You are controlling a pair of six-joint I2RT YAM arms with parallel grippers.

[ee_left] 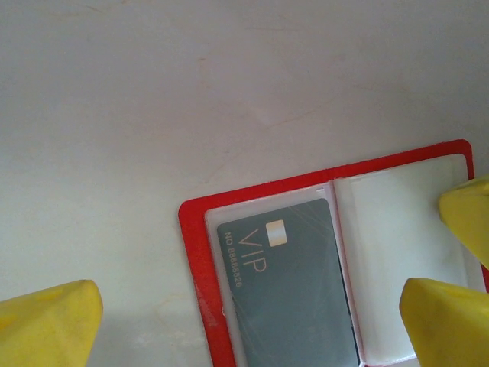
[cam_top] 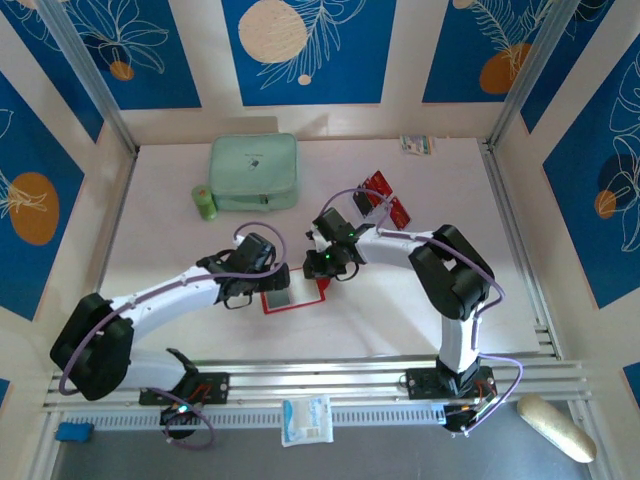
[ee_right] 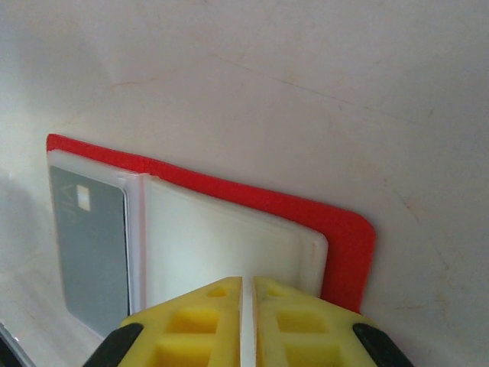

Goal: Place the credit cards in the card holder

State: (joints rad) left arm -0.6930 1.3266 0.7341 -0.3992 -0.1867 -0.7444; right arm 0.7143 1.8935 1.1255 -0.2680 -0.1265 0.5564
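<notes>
Nearest, past the front rail of the table (cam_top: pixel 160 250): left gripper (cam_top: pixel 238 292) low over the left side of the card holder (cam_top: pixel 300 300), fingers spread wide apart. Grips nothing. From the left wrist, yellow fingers (ee_left: pixel 46 325) straddling the left gripper's (ee_left: pixel 250 306) patch of table and the holder's (ee_left: pixel 197 252) red border.

Just beyond, the holder itself. Lies open and flat at mid-table, clear sleeves up. Carries a grey VIP card (ee_left: pixel 286 283) in the left-hand sleeve; right-hand sleeve pale and blank.

Right gripper (cam_top: pixel 335 268) at the holder's right side, tips down. From the right wrist, right gripper (ee_right: pixel 247 287) pressed together over the blank sleeve, with only a thin pale line between the pads. Cannot tell whether anything thin is pinched there. Red corner of the holder (ee_right: pixel 344 237) just right of the tips, grey card (ee_right: pixel 92 237) to their left.

Further back and to the right, the credit cards (cam_top: pixel 385 200), red and dark, loose on the table, well apart from the holder.

Farther still, at left-centre: a mint-green zip case (cam_top: pixel 253 172), with a small green cylinder (cam_top: pixel 205 203) just beside its left edge.
</notes>
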